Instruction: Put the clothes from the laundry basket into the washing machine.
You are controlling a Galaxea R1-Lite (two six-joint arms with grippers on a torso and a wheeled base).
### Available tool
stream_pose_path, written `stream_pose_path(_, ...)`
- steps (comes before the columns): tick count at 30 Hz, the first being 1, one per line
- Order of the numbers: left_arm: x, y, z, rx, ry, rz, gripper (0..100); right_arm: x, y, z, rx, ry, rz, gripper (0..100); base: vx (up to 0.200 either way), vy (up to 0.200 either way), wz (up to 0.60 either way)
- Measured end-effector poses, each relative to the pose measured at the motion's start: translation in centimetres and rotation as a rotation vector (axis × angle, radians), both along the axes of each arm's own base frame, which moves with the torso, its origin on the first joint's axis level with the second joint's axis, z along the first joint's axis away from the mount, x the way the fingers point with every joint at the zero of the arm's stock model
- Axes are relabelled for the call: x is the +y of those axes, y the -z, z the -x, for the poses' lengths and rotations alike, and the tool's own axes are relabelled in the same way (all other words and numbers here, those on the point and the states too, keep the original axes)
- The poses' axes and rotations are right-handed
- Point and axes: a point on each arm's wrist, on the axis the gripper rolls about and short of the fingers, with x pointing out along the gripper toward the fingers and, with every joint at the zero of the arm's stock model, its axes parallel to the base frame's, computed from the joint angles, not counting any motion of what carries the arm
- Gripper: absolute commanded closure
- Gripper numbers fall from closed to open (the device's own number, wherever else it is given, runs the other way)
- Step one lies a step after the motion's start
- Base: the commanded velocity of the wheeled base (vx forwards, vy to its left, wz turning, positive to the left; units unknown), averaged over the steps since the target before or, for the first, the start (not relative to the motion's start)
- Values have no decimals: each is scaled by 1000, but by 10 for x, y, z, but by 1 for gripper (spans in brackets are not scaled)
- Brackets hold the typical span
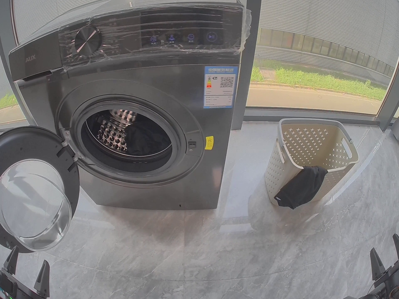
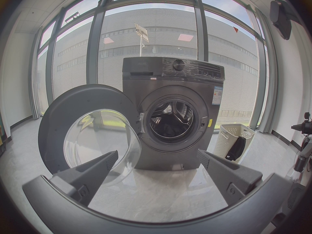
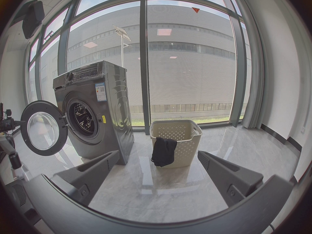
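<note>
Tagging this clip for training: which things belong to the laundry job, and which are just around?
Job: washing machine, its open door, laundry basket, black garment hanging over its rim, dark clothing in the drum.
Just around: windows, black wall-mounted box.

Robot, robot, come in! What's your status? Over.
Left gripper and right gripper open, empty. Black garment draped over laundry basket rim. Washing machine door open, dark cloth inside. Nothing blocking the floor between.
</note>
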Motion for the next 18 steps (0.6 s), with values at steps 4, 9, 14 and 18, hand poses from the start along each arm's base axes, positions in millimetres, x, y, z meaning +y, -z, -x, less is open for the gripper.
stream_pose_path(4,0,0,0,-4,-11,11,0,0,0,0,0,0,0,0,100,0,0)
stream_pose_path(9,0,0,0,-3,-15,14,0,0,0,0,0,0,0,0,200,0,0)
stream_pose_path(14,0,0,0,-5,-15,22,0,0,0,0,0,0,0,0,200,0,0)
stream_pose_path(18,1,-1,0,-7,-22,31,0,0,0,0,0,0,0,0,200,0,0)
